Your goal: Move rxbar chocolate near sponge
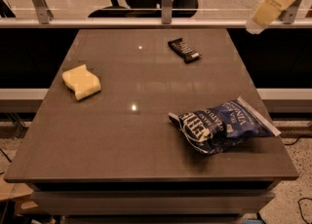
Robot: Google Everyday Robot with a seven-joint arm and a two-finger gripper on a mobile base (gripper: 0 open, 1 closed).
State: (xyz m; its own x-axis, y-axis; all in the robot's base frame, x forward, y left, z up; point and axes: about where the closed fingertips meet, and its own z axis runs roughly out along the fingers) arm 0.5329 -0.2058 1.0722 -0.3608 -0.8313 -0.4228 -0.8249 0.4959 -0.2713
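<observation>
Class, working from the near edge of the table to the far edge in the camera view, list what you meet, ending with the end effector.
chip bag → sponge → rxbar chocolate → end effector, up at the top right, past the far right corner of the table.

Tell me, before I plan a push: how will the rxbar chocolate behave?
Lying flat, the rxbar chocolate probably slides without rolling. Thin, it looks light and may spin if nudged off-centre. The end effector hangs past the far-right corner of the table.
</observation>
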